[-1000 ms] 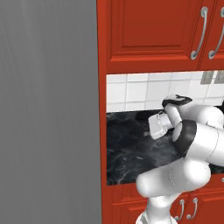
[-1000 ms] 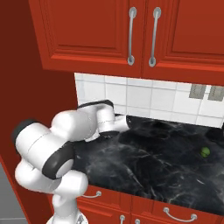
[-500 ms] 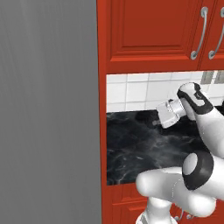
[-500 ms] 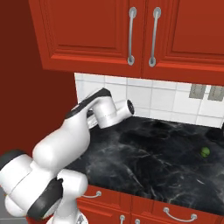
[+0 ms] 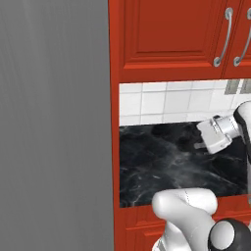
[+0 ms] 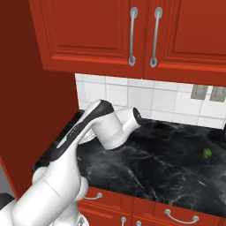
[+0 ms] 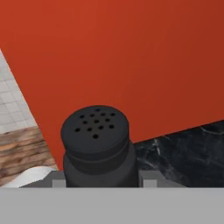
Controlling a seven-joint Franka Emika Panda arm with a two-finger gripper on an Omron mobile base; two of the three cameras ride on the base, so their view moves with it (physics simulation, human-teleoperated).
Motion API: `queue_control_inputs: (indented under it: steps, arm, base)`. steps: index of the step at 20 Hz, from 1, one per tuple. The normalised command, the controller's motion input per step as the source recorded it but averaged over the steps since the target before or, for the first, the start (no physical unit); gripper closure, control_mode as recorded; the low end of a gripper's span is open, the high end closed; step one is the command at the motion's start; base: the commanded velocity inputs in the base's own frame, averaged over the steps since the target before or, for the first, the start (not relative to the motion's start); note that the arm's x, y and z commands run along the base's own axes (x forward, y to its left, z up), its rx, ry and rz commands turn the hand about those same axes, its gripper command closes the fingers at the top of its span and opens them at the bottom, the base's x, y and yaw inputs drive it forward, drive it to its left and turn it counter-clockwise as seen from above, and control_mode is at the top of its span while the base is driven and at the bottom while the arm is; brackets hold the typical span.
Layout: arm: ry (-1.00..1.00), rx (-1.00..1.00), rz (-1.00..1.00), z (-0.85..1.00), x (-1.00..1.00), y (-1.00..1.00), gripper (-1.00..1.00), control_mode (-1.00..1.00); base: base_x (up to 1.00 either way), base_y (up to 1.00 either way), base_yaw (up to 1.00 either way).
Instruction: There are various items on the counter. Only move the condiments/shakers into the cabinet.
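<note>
A dark shaker with a perforated top (image 7: 95, 131) is pinched in the pincer (image 7: 98, 181), its long axis at a slant to the fingers, the cabinet (image 5: 171, 39) lying above.

A dark, squat shaker (image 7: 95, 146) with a round flat cap pierced by small holes sits close before the hand camera, cap toward the lens, between the fingers, off the surface. Behind it stand a broad red panel and a strip of the black, white-veined surface (image 7: 183, 151). That black marble-look surface (image 6: 167, 172) runs under a white tiled wall, above red drawer fronts. Above it hangs the red cabinet (image 6: 132, 31), its raised-panel doors closed, each with a long curved grey handle.
</note>
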Motion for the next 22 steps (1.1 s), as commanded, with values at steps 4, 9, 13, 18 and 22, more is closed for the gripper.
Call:
queue_control_inputs:
  steps: [4, 9, 13, 18, 22]
  arm:
    - [-0.06, -0.02, -0.02, 0.56, -0.91, -0.10, 1.00, -1.00]
    - [-0.34, 0.00, -0.02, 0.57, -0.65, 0.00, 1.00, -1.00]
    - [-0.36, -0.04, 0.00, 0.21, -0.28, 0.08, 1.00, -1.00]
    - [-0.07, -0.01, 0.00, 0.00, 0.00, 0.06, 1.00, -1.00]
    - [0.00, 0.00, 0.00, 0.00, -0.35, 0.00, 1.00, -1.00]
  base:
    - [0.00, 0.00, 0.00]
    - [0.00, 0.00, 0.00]
    - [0.00, 0.00, 0.00]
    - [0.00, 0.00, 0.00]
    - [0.00, 0.00, 0.00]
